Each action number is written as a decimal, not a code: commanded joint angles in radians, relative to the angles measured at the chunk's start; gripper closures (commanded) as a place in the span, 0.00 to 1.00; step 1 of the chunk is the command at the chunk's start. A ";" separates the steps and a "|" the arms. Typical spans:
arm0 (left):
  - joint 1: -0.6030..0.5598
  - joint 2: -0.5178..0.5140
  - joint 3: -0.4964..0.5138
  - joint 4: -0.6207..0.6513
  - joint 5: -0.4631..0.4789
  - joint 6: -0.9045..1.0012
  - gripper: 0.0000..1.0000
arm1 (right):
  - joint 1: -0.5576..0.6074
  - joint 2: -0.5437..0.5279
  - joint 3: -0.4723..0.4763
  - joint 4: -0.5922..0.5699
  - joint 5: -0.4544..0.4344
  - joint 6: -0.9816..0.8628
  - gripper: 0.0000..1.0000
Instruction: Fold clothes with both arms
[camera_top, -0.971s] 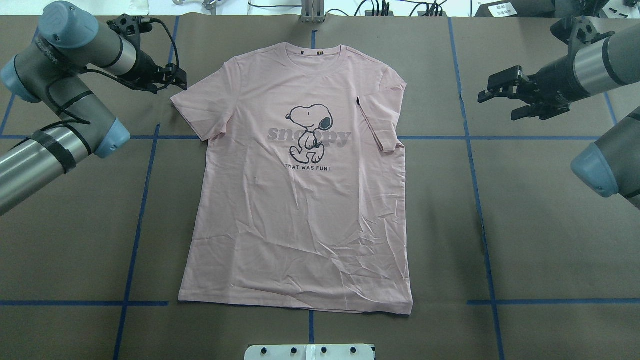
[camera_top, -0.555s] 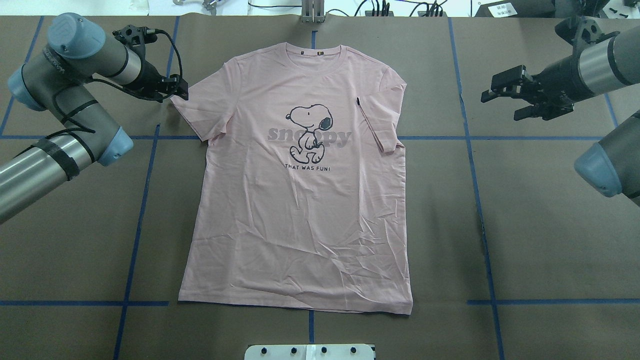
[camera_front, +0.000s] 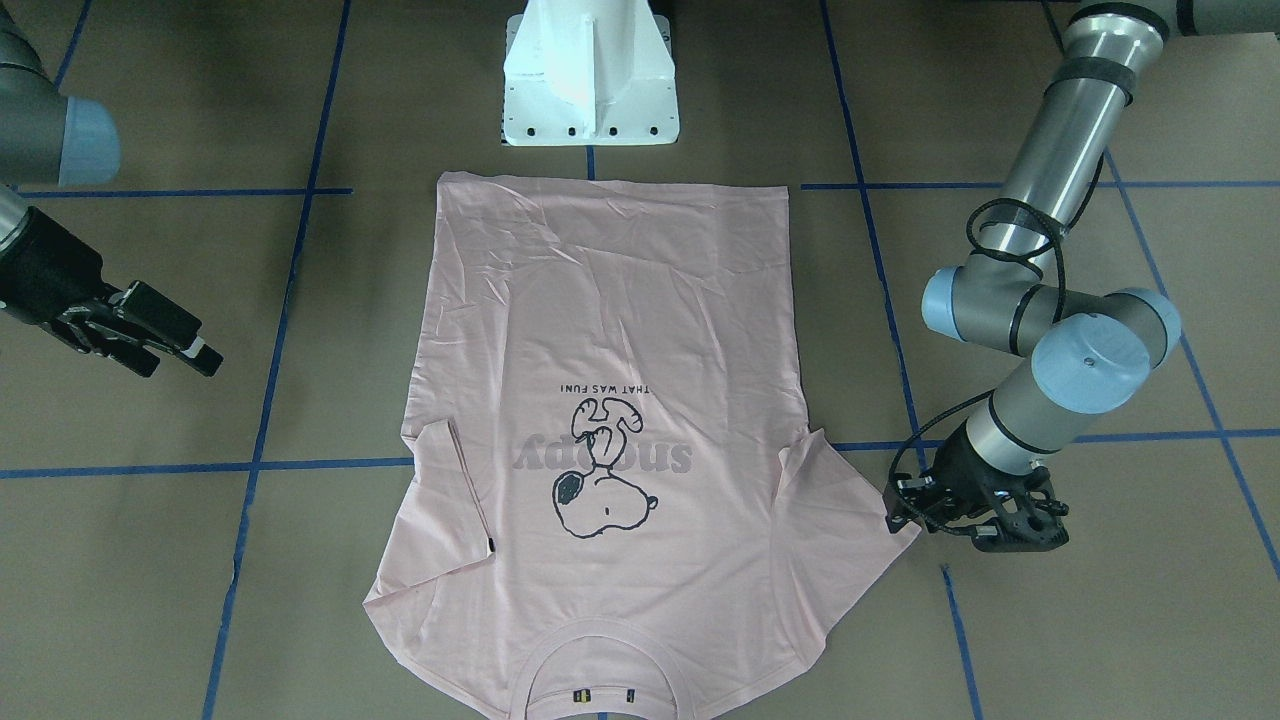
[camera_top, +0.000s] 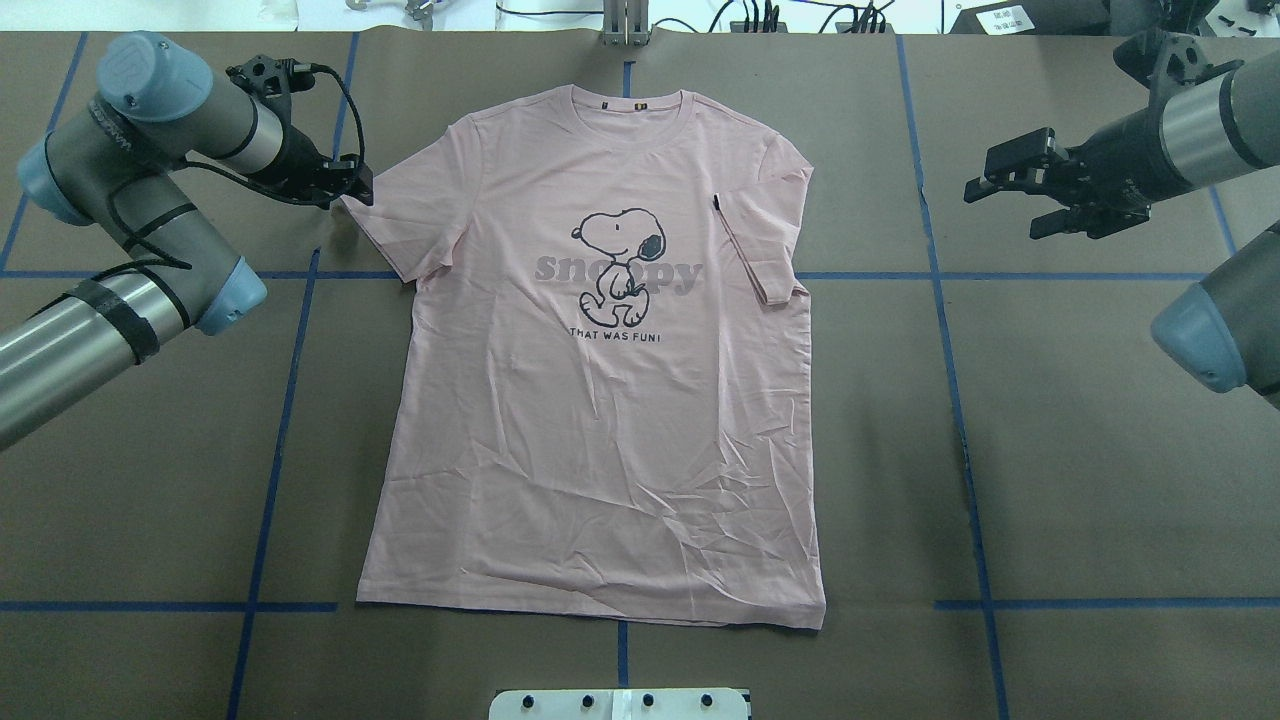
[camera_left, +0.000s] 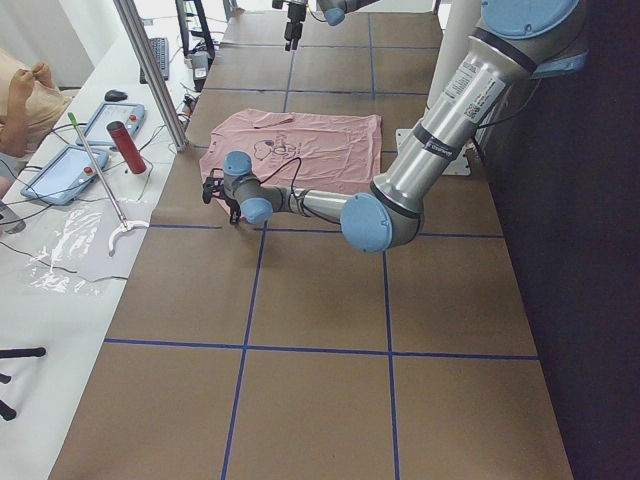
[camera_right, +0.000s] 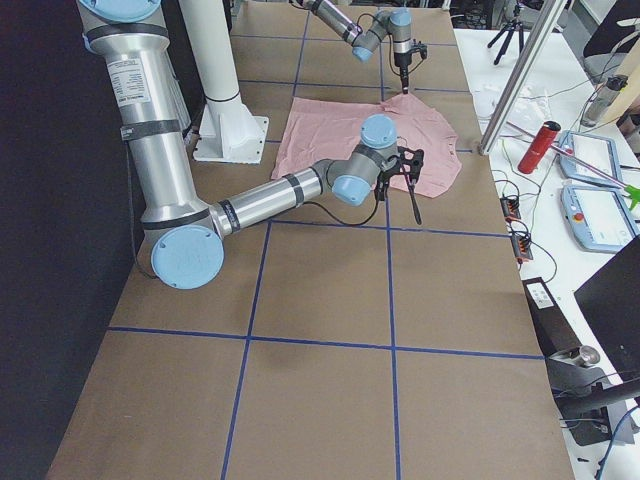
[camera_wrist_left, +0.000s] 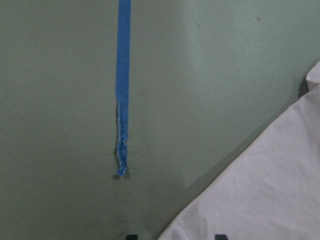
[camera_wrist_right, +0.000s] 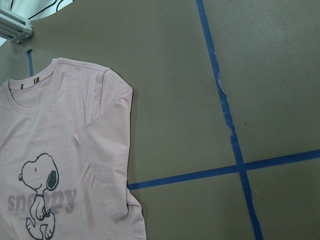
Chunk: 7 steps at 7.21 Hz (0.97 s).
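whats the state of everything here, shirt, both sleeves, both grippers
T-shirt: laid flat, print up, wrinkled near the hem
sleeve on the robot's left: spread flat
sleeve on the robot's right: folded in over the body
left gripper: open, low at the spread sleeve's edge
right gripper: open, clear of the shirt, holding nothing

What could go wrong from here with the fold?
1. The left gripper sits at the very tip of the flat sleeve; a shallow pinch may slip or catch one layer.
2. The right gripper hangs well off the shirt; a one-sided pull could drag it askew and undo the folded sleeve.
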 joint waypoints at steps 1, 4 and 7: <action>0.000 -0.005 -0.001 0.000 0.000 0.000 1.00 | 0.001 0.000 0.000 0.014 0.002 0.001 0.00; -0.003 -0.042 -0.089 0.012 -0.001 -0.139 1.00 | -0.001 0.002 0.001 0.029 0.008 -0.007 0.00; 0.095 -0.122 -0.084 0.015 0.079 -0.301 1.00 | 0.001 -0.013 -0.008 0.095 -0.013 -0.019 0.00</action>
